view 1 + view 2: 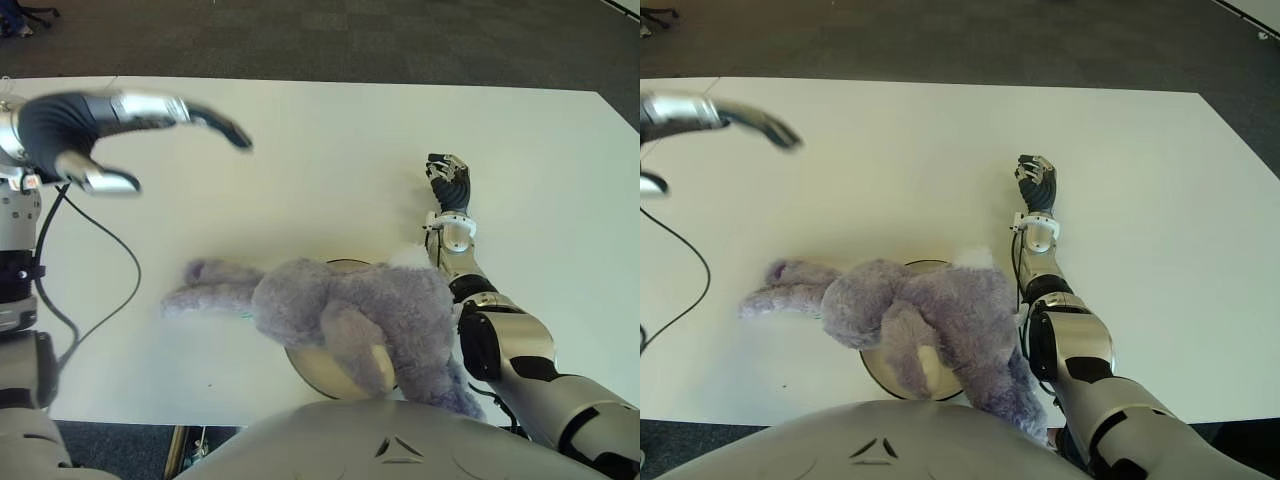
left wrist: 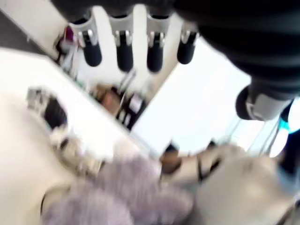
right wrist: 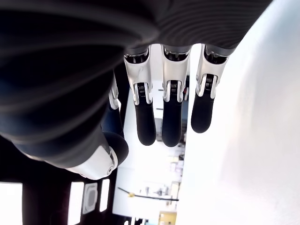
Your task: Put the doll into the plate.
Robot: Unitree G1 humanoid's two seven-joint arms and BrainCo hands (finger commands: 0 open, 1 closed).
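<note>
Below and to the right of my raised, empty, open-fingered left hand (image 1: pixel 110 140), the fluffy lilac plush doll (image 1: pixel 340 315) lies lengthwise across the round beige plate (image 1: pixel 310 368), with my idle open right hand (image 1: pixel 450 182) beyond it.

Doll (image 1: pixel 340 315) across the plate (image 1: pixel 318 372), body on top of it, head and ears stretched off its left side onto the table (image 1: pixel 330 150). Plate at the near edge of the table, about the middle, mostly covered by the doll. Left hand (image 1: pixel 100 135) raised above the table's far left part, well apart from the doll, fingers spread, nothing in it. Right hand (image 1: pixel 449 182) to the right of the doll and farther back, over the table, empty. Cable (image 1: pixel 95 275) looping over the table's left part, left of the doll.
</note>
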